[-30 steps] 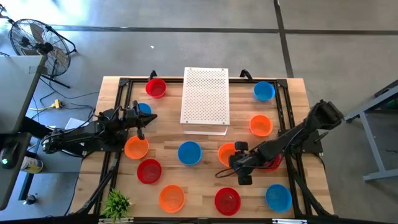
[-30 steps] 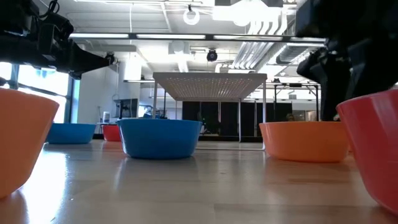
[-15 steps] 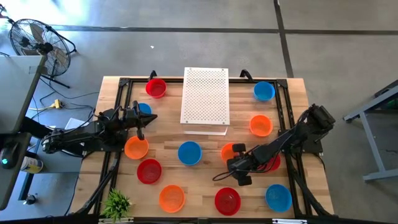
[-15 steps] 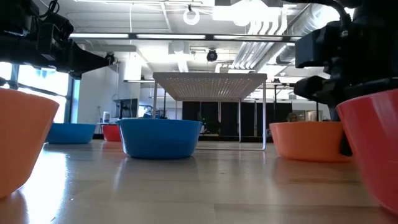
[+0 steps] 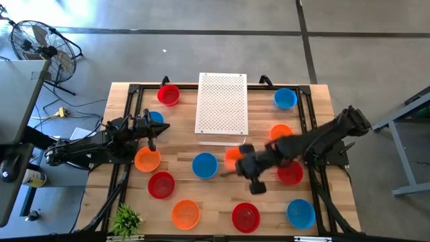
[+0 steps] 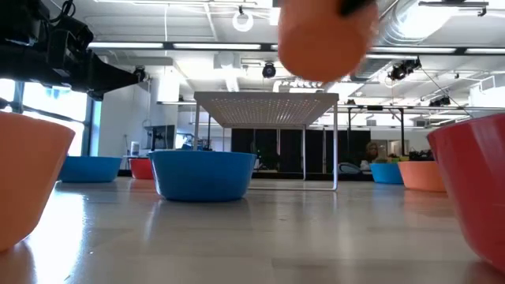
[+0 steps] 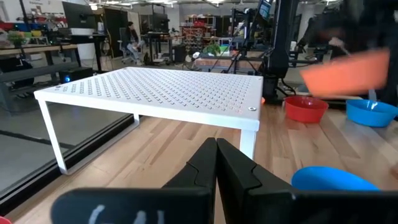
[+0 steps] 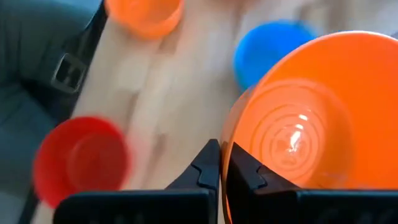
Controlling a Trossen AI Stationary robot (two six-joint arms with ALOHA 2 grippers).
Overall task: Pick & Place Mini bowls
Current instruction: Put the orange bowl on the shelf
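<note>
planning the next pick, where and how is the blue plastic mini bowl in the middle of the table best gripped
Probably by its rim: the round blue plastic mini bowl sits upright and open side up on the wooden table, so one finger could go inside and one outside the thin wall. Come from straight above, at the rim side away from the shut right gripper, which holds an orange plastic bowl close beside it.

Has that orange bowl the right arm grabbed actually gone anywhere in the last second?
Yes. The right gripper has lifted the orange bowl off the table and carried it left, toward the blue bowl below the white board.
</note>
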